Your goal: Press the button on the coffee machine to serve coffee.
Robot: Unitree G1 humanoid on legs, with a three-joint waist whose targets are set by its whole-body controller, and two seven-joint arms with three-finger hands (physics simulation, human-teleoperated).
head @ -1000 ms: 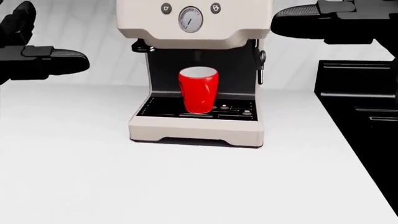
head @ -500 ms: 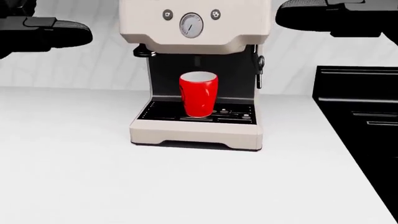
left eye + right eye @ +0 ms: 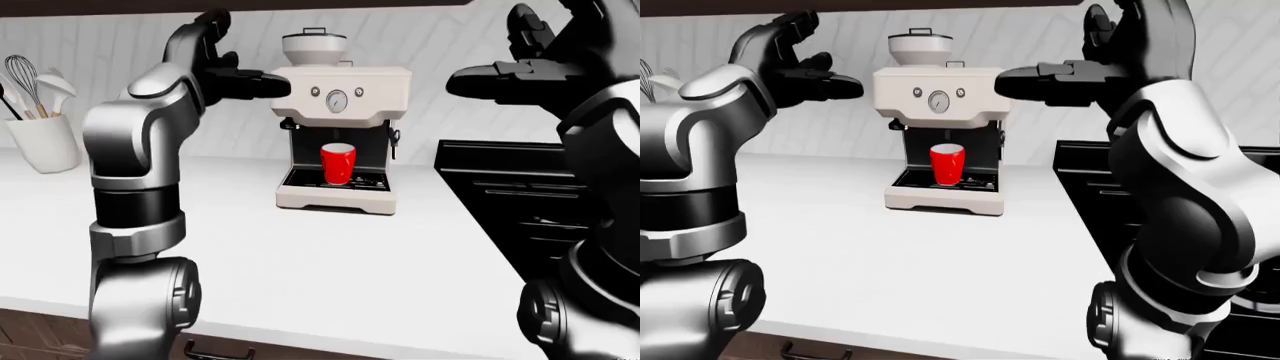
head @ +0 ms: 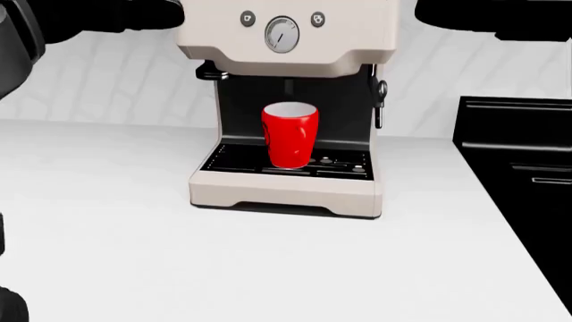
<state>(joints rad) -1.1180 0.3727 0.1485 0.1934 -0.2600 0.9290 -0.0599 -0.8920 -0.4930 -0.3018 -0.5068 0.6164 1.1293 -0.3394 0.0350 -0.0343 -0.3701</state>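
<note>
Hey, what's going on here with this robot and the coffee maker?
The humanoid stands at a white counter facing a cream coffee machine. A red cup sits upright on its drip tray, under the spout. Both hands are raised with fingers open, the left hand and the right hand flanking the machine's top. Neither touches a button yet.
</note>
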